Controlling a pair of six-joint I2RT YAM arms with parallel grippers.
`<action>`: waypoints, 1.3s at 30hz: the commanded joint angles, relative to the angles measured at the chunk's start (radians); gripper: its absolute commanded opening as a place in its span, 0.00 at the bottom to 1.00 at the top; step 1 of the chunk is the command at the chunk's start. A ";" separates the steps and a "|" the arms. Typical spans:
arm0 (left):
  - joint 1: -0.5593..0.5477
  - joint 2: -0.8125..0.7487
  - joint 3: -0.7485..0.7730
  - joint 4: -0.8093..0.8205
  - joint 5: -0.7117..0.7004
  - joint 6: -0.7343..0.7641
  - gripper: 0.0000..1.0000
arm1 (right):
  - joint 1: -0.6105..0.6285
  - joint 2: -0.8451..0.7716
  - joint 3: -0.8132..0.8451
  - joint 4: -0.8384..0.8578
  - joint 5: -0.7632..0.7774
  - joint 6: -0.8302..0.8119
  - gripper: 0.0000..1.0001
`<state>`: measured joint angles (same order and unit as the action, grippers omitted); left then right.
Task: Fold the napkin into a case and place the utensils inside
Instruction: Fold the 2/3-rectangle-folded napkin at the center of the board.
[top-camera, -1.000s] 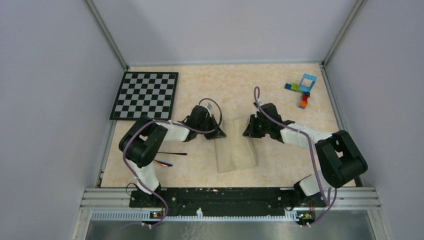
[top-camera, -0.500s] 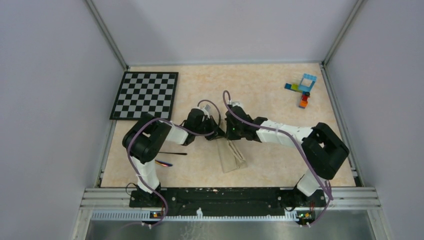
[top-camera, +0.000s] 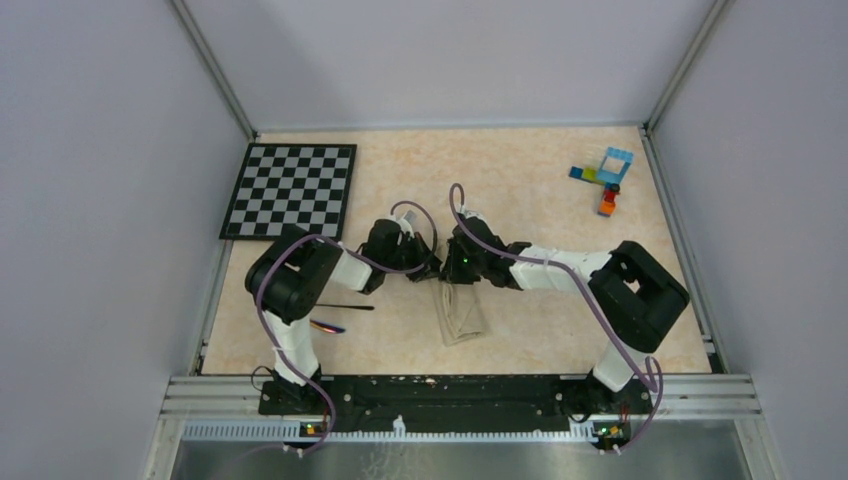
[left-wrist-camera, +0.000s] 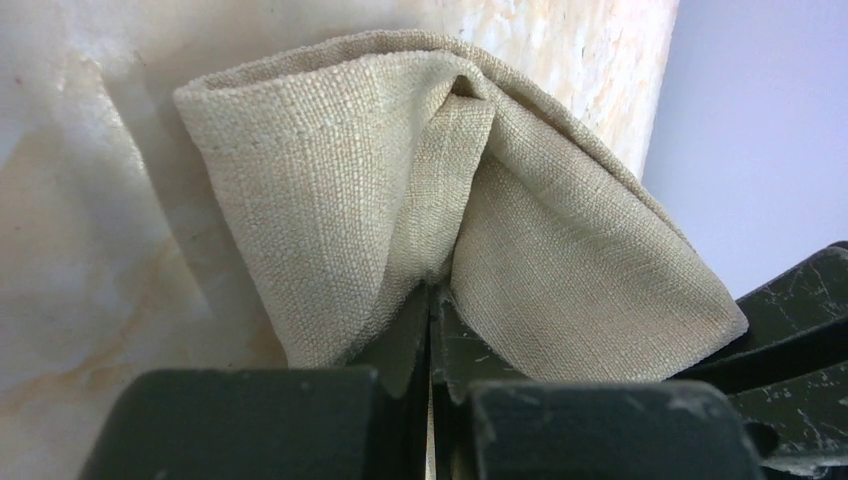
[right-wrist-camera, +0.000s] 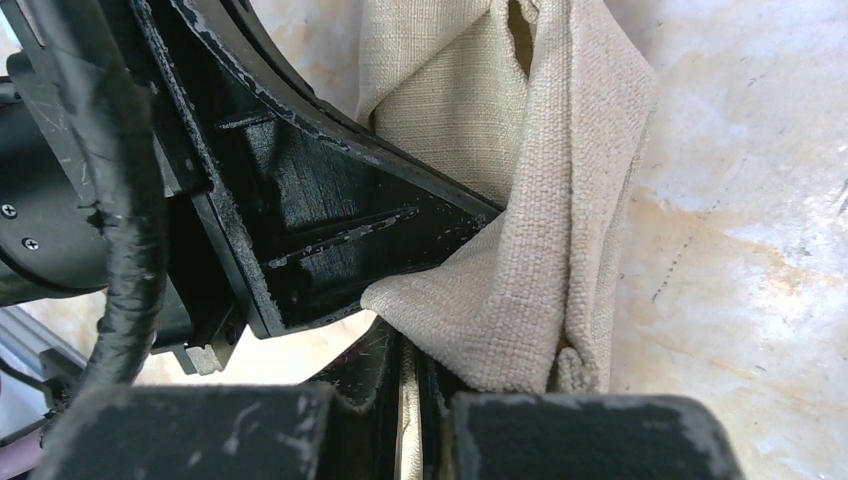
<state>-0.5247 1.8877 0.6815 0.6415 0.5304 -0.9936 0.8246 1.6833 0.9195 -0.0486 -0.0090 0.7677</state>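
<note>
Now | left pincer clenched on napkin far edge | right pincer clenched beside it | utensils lie left of napkin

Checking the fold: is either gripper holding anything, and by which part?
Both hold the napkin at its far end: the left gripper pinches a bunched fold, the right gripper pinches a cloth edge beside it.
</note>
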 joint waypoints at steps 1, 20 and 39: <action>-0.001 -0.044 -0.005 -0.108 0.009 0.061 0.00 | -0.003 -0.011 -0.021 0.116 -0.039 0.036 0.00; 0.042 -0.365 0.003 -0.508 -0.106 0.227 0.30 | -0.041 -0.033 -0.040 0.136 -0.060 0.003 0.00; 0.041 -0.199 -0.012 -0.427 -0.092 0.234 0.09 | 0.000 0.046 0.001 0.163 -0.092 -0.002 0.00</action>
<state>-0.4850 1.6806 0.6762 0.2077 0.4736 -0.7845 0.8078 1.7081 0.8726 0.0650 -0.0807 0.7776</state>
